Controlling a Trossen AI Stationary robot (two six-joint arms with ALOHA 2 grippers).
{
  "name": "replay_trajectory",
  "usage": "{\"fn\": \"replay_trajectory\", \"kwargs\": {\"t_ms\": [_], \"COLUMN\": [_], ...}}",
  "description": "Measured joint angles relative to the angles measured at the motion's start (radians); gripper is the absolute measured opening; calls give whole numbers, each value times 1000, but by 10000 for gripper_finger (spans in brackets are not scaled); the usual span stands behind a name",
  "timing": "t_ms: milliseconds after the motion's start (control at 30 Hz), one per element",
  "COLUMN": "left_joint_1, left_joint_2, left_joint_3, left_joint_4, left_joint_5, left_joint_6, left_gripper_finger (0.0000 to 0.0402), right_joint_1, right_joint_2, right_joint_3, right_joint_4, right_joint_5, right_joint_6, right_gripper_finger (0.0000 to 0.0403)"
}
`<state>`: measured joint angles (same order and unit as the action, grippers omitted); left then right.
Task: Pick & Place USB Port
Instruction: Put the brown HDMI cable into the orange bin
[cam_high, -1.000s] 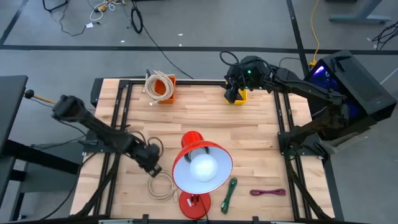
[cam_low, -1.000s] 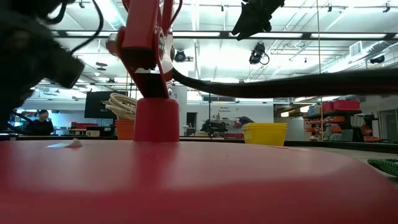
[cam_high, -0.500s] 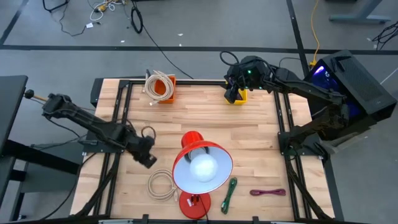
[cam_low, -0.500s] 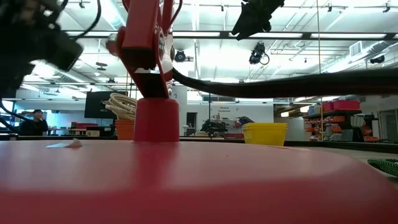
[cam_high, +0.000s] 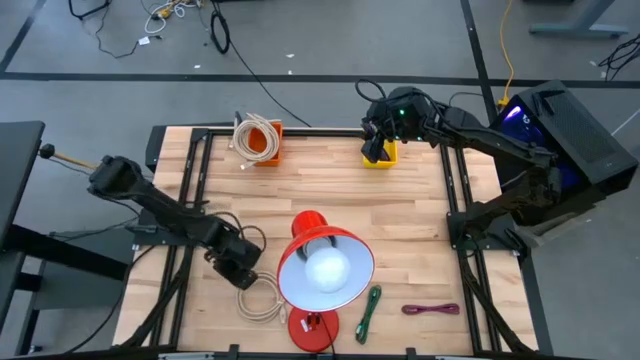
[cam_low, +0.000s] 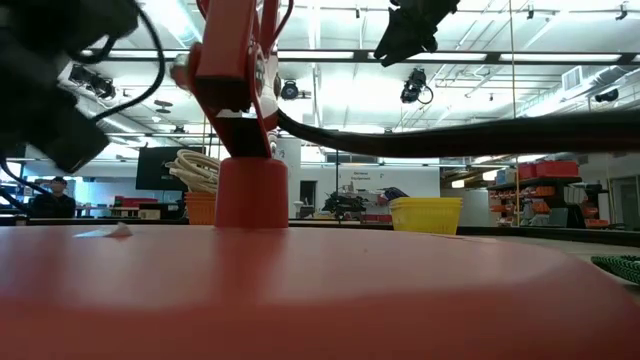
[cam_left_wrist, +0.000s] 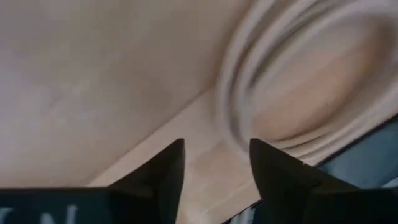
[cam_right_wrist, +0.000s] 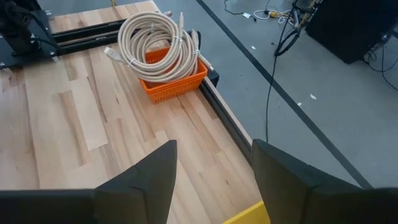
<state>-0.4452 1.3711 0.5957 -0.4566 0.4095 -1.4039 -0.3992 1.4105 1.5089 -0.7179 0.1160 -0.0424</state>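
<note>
From above, the left gripper (cam_high: 238, 268) has swung back down the table (cam_high: 420, 230) since half a second ago and now hangs just over the coiled beige cable (cam_high: 260, 298) beside the red lamp (cam_high: 322, 268); the right gripper (cam_high: 375, 150) has barely moved over the yellow bin (cam_high: 384, 157). The left wrist view shows its fingers (cam_left_wrist: 163, 171) spread with nothing between, the cable coil (cam_left_wrist: 298, 81) close ahead. The right wrist view shows parted, empty fingers (cam_right_wrist: 152, 171) facing the orange basket (cam_right_wrist: 171, 78) of cable.

I see a pale striped wooden tabletop (cam_high: 420, 230), a glossy red desk lamp (cam_high: 322, 270), beige coiled cables (cam_high: 260, 297), an orange mesh basket (cam_right_wrist: 173, 78), and a yellow plastic bin (cam_low: 425, 214).
</note>
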Motion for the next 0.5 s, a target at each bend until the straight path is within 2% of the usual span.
{"fn": "replay_trajectory", "kwargs": {"t_ms": [133, 233, 367, 500], "left_joint_1": [-29, -39, -38, -35], "left_joint_2": [64, 98, 125, 137], "left_joint_3": [0, 0, 1, 1], "left_joint_4": [30, 133, 291, 328], "left_joint_5": [45, 38, -31, -62], "left_joint_6": [-31, -57, -110, -139], "left_gripper_finger": [217, 227, 227, 223], "right_joint_1": [0, 0, 0, 0], "right_joint_2": [0, 0, 0, 0], "right_joint_3": [0, 0, 0, 0], "right_joint_4": [0, -1, -1, -2], "right_joint_5": [0, 0, 0, 0], "right_joint_6": [-12, -19, -20, -23], "right_gripper_finger": [208, 208, 208, 208]}}
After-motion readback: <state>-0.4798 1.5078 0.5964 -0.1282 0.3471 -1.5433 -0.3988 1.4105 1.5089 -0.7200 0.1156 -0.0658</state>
